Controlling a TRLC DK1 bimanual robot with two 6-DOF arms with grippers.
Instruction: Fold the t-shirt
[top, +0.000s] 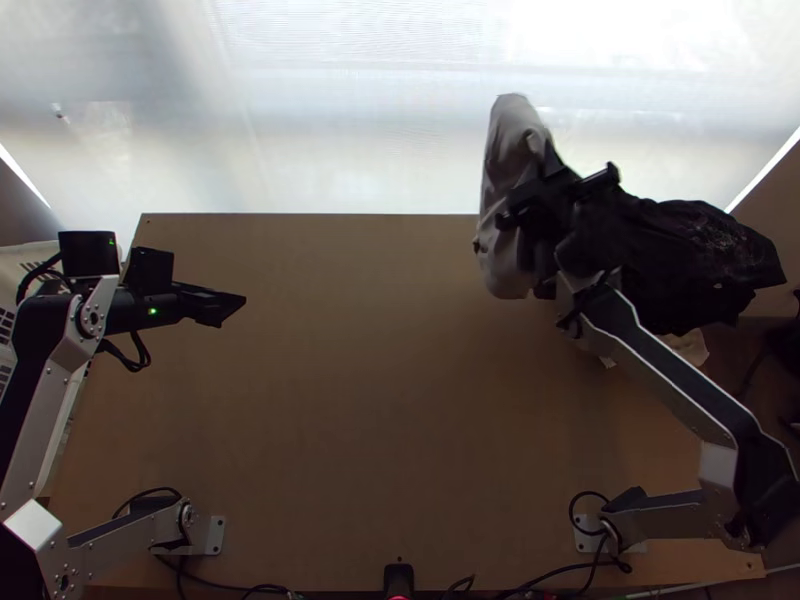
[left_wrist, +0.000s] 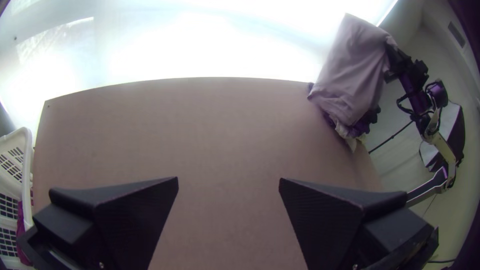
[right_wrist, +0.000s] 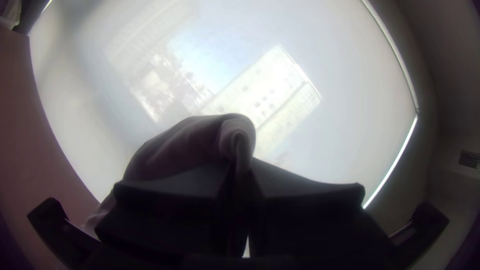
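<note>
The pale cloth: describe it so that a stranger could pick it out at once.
In the top view, follow the wooden table to its far right, where the right gripper is. The pale cloth hangs pinched between its fingers. Its light, plain colour sets it apart from the dark cloth beside it.

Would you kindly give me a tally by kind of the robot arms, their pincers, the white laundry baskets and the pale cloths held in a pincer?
Robot arms: 2 (left arm, right arm)
Pincers: 2 (left pincer, right pincer)
White laundry basket: 1
Held pale cloth: 1
Total: 6
</note>
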